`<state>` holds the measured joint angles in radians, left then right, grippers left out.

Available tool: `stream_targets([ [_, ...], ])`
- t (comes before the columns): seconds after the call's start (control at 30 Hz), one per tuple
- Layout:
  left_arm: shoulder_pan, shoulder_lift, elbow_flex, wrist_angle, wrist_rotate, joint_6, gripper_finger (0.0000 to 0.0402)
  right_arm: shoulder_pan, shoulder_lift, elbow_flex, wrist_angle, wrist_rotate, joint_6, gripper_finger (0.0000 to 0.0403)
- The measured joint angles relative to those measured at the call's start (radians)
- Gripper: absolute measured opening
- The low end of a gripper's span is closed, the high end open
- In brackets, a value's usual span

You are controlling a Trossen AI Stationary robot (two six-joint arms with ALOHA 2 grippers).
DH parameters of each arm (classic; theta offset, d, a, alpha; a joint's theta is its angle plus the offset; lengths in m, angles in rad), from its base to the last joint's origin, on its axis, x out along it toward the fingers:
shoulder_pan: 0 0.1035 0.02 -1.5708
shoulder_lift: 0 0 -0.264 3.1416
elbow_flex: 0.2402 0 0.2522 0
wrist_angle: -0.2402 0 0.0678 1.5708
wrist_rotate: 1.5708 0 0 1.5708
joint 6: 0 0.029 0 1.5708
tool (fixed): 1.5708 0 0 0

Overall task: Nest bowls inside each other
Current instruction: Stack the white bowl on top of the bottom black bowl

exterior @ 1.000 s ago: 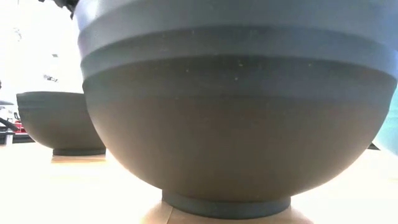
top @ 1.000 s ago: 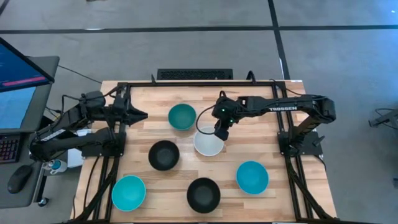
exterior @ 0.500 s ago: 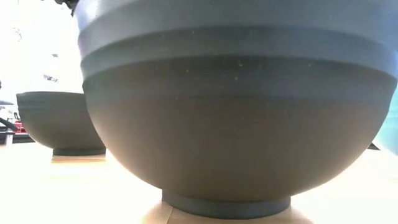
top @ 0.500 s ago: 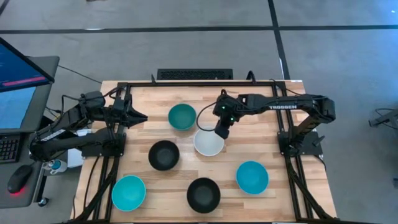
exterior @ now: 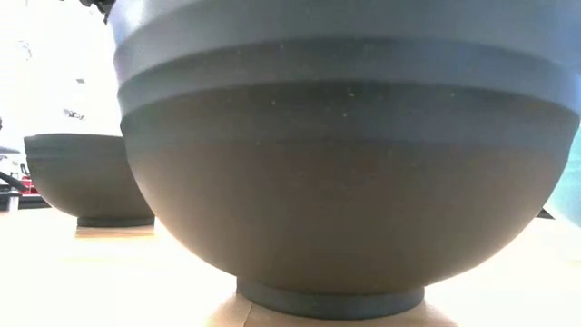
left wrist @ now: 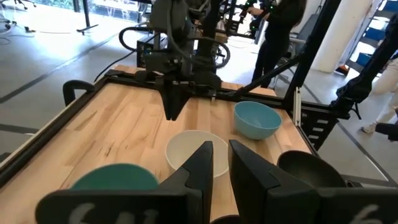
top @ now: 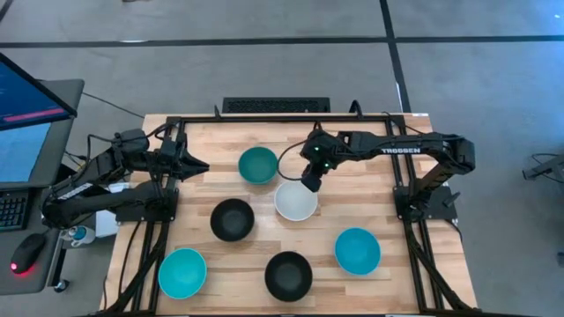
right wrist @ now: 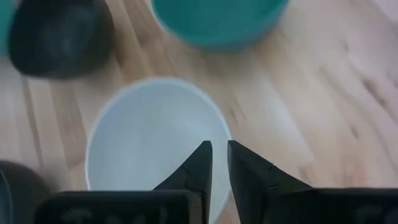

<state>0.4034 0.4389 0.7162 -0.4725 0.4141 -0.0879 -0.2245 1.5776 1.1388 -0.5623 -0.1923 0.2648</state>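
Observation:
Six bowls stand upright on their feet on the wooden table: a dark teal-green one (top: 258, 165), a white one (top: 295, 202), two black (top: 232, 219) (top: 288, 275), two cyan-blue (top: 182, 271) (top: 357, 250). My right gripper (top: 309, 182) hangs slightly open just over the white bowl's far right rim, fingers pointing down. Its wrist view shows the fingertips (right wrist: 217, 146) above the white bowl (right wrist: 152, 137), with the teal-green bowl (right wrist: 217, 22) beyond. My left gripper (top: 201, 165) waits slightly open at the table's left side, left of the teal-green bowl.
In the low view one black bowl (exterior: 345, 182) fills the picture, and the other (exterior: 86, 177) stands behind it. A dark frame rail (top: 282, 117) runs along the far edge. Bare wood lies between the white bowl and the right cyan-blue bowl. People stand beyond the table in the left wrist view.
My right gripper has drawn back a little toward the far edge and the teal-green bowl, from over the white bowl's right rim. The white bowl has stayed where it was.

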Motion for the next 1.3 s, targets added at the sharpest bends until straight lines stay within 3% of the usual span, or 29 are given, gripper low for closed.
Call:
stream_targets([
  [0.33,0.0,0.0,0.0,0.001,-0.002,-0.007,0.0041,0.023,0.138,0.012,-0.001,-0.072,0.004,0.0074],
  [1.3,0.0,0.0,-0.001,0.015,-0.009,-0.013,0.0041,-0.019,0.128,0.031,-0.07,-0.072,-0.047,0.0074],
])
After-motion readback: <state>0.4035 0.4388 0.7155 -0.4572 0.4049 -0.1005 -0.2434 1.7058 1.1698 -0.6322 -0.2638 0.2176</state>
